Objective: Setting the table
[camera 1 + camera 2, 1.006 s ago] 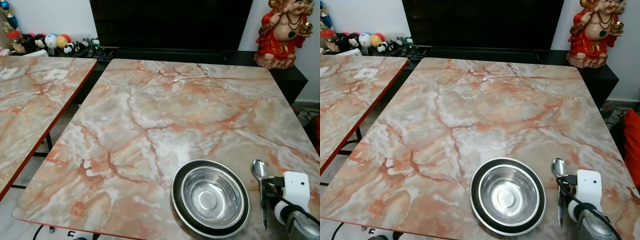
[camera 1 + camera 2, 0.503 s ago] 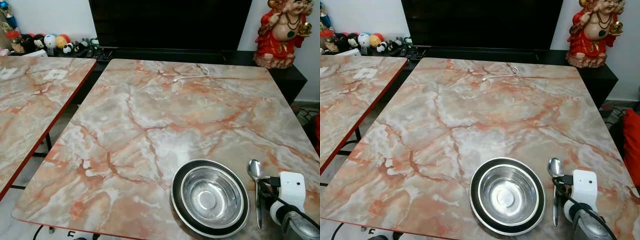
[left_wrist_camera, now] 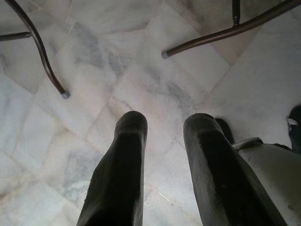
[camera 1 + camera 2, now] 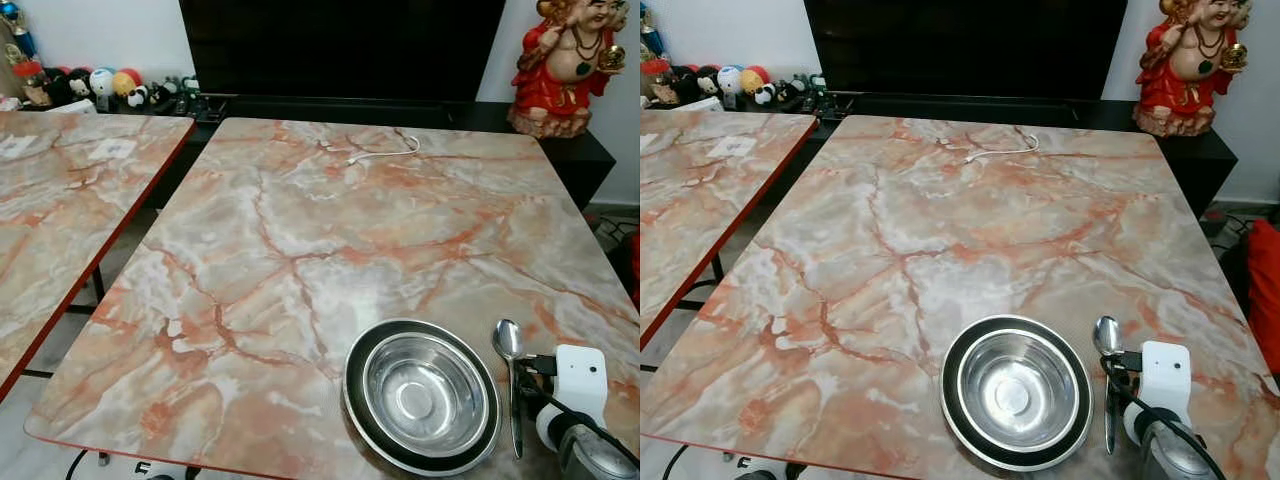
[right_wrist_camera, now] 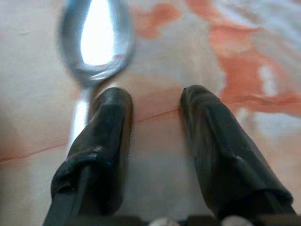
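Observation:
A steel bowl (image 4: 425,393) rests on a dark round plate (image 4: 354,368) near the front right of the marble table (image 4: 300,230). Just right of the plate lies a metal spoon (image 4: 508,340), its bowl pointing away from me. My right gripper (image 5: 150,101) hovers low over the tabletop, open. The spoon (image 5: 96,42) lies alongside the outside of one finger (image 5: 101,136), and only bare marble shows between the two fingers. In the left eye view the white wrist (image 4: 580,380) sits just right of the spoon handle. My left gripper (image 3: 162,125) hangs open above the floor.
A second marble table (image 4: 60,200) stands to the left across a narrow gap. A white cable (image 4: 385,152) lies at the table's far side. Behind are a black console with a dark screen (image 4: 340,45), small toys (image 4: 100,85) and a red statue (image 4: 565,65). Metal chair legs (image 3: 42,52) cross the tiled floor.
My right gripper has slid a little to the left, and the spoon has shifted slightly left with it, closer to the plate. The bowl and plate have stayed put.

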{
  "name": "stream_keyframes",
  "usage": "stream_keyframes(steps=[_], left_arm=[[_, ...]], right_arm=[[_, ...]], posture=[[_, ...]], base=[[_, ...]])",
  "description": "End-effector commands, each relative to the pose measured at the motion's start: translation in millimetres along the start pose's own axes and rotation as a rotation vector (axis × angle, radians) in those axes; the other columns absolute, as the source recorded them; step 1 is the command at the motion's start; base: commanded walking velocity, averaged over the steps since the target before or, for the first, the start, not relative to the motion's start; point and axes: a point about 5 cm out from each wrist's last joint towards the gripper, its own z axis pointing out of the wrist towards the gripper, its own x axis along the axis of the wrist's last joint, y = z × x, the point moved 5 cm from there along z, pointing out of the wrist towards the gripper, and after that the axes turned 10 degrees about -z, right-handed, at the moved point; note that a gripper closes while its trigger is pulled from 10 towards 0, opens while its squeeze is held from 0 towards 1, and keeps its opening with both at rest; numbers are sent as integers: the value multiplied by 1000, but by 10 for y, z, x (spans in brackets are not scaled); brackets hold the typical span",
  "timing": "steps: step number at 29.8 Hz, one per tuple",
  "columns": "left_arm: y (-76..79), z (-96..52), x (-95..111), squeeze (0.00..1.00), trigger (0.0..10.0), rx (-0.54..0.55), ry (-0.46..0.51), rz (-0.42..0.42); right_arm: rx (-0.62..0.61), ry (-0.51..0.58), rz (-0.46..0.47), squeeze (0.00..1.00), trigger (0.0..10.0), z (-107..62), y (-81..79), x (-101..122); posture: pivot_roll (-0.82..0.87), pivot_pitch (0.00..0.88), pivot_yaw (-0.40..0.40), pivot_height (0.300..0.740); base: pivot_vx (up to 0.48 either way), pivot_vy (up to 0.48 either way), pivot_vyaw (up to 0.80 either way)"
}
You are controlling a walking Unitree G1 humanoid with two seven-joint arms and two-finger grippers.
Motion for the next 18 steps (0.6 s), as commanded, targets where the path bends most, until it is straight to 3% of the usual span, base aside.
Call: stream_keyframes(steps=[1, 3, 6, 11, 12, 18], left_arm=[[-31, -7, -41, 0, 10000, 1, -20, 3], [-34, -9, -46, 0, 10000, 0, -22, 4], [-31, -9, -51, 0, 10000, -1, -24, 6], [-30, -9, -54, 0, 10000, -2, -25, 5], [-32, -10, -58, 0, 10000, -1, -26, 5], [-41, -14, -79, 0, 10000, -1, -33, 2]], right_arm=[[-93, -2, -7, 0, 10000, 8, 170, -35], [-144, 70, -32, 0, 10000, -5, 243, 77], [-180, 142, 59, 0, 10000, -28, 281, 186], [-208, 230, 105, 0, 10000, -51, 330, 308], [-214, 336, 164, 0, 10000, -92, 358, 484], [-144, 473, 217, 0, 10000, -153, 225, 759]], posture=[[-19, 37, 2, 740], [-22, 35, 5, 740], [-24, 31, 5, 740], [-17, 24, 5, 740], [-17, 13, 9, 740], [-40, 0, 16, 740]], base=[[0, 0, 0], [0, 0, 0], [0, 0, 0], [0, 0, 0], [0, 0, 0], [0, 0, 0]])
